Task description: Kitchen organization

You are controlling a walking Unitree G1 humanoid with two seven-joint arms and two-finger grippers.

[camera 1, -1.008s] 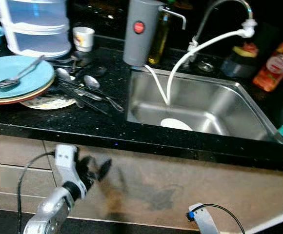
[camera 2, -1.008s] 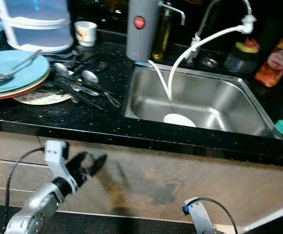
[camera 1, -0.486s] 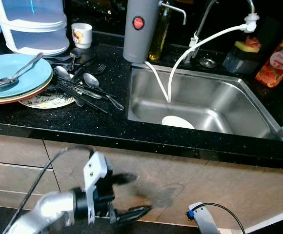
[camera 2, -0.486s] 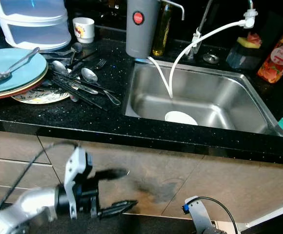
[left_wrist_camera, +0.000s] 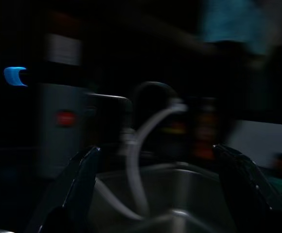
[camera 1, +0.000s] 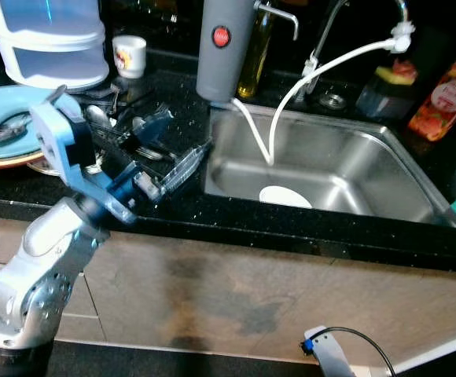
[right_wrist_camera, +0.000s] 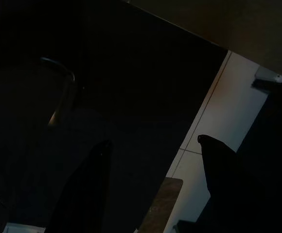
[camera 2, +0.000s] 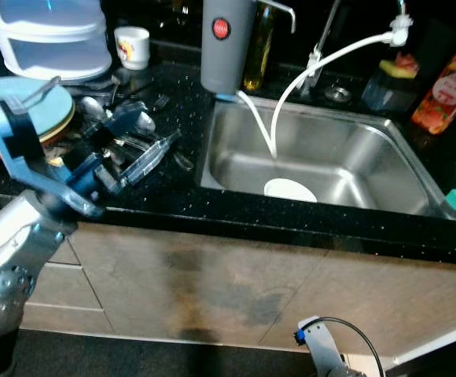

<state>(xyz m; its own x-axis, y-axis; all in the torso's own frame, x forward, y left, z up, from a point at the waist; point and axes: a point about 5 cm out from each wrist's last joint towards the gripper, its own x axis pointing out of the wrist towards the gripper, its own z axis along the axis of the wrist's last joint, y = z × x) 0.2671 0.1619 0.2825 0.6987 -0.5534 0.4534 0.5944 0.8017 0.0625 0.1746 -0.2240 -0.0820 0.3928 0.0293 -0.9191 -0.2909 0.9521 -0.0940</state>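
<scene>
Black granite counter (camera 1: 157, 206) at centre-left carries loose cutlery (camera 1: 145, 141), over which the left gripper (camera 1: 169, 153) hovers, fingers spread and empty, likely lining up a pick; right gripper (right_wrist_camera: 153, 187) hangs open, idle.

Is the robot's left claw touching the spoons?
No. In the left eye view the open left gripper overlaps the spoons, but it hovers above them.

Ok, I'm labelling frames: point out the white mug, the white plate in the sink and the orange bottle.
white mug (camera 1: 129, 55), left eye view, front wall.
white plate (camera 1: 285, 196), left eye view, centre.
orange bottle (camera 1: 442, 106), left eye view, label.
</scene>
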